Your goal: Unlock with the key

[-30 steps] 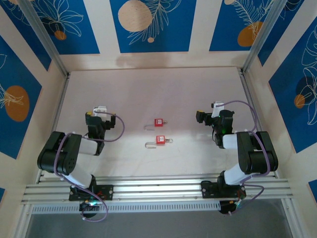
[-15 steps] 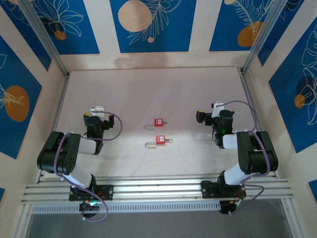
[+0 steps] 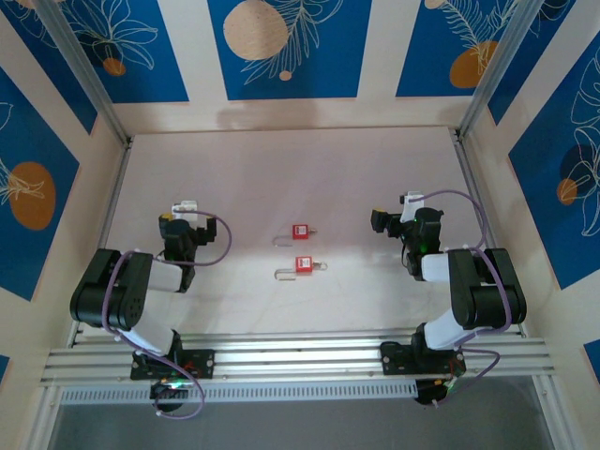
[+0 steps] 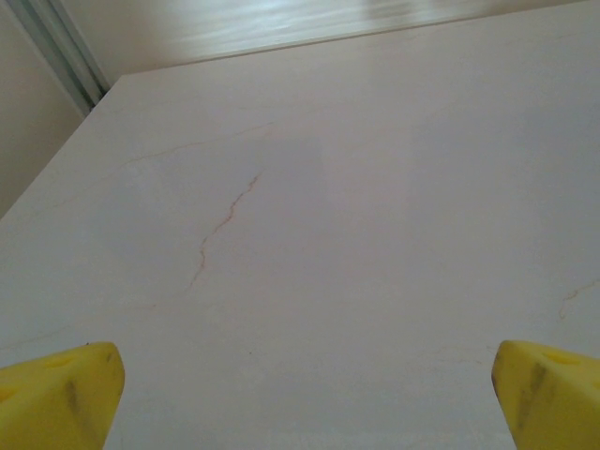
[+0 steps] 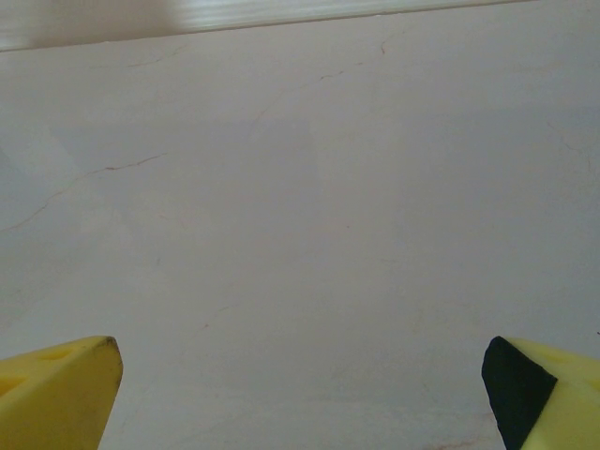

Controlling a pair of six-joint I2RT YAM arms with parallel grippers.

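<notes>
Pale bench (image 3: 281, 169), matte, w/ faint hairline cracks across the surface. Two small red padlocks lie flat near its middle, close but not touching: far padlock (image 3: 300, 231) and near padlock (image 3: 304, 265), approx. in line front-to-back. Both shackles point left.

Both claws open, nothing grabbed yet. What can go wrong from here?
Far padlock and near padlock lie close together; reaching for one may knock the other. Both lie flat on the table, so left claw or right claw might shove a lock rather than pinch it. The key is too small to make out from above, so alignment is uncertain.
</notes>
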